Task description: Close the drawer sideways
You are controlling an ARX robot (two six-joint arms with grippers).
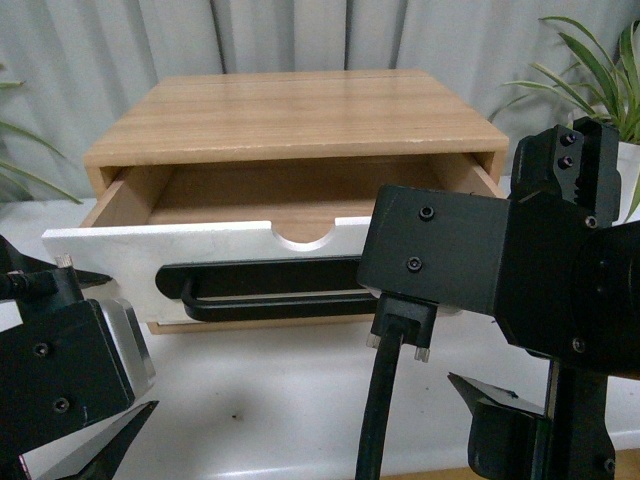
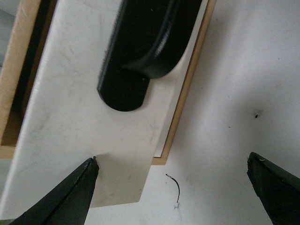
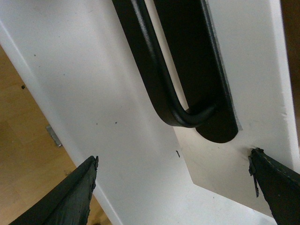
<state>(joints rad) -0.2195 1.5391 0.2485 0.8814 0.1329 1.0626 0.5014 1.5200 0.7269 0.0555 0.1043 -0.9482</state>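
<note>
- Grey pleated curtain (image 1: 300,40) fills the background. Green plant leaves (image 1: 600,80) are cut off at the right edge of the front view.
- White table top (image 1: 280,400) carries a light wooden cabinet (image 1: 300,110).
- The wide white-fronted wooden drawer (image 1: 150,260) stands pulled partway out of the cabinet, towards the camera. Its wooden interior shows behind the semicircular notch (image 1: 307,238) in the top edge.
- Long black bar handle (image 1: 270,305) runs across the drawer front. In the front view the right arm (image 1: 470,270) hides the handle's right end and the right end of the front.
- Left gripper (image 2: 172,158): jaws spread wide, nothing held. One finger (image 2: 70,197) overlaps a corner of the drawer front, but contact cannot be confirmed. The other finger lies over bare table.
- Right gripper (image 3: 174,155): jaws spread wide, nothing held, facing the drawer front near the handle's curved end. Whether either finger touches the front cannot be determined.
- Both wrist views are close and show only the finger ends; the gripper bodies are out of frame.
</note>
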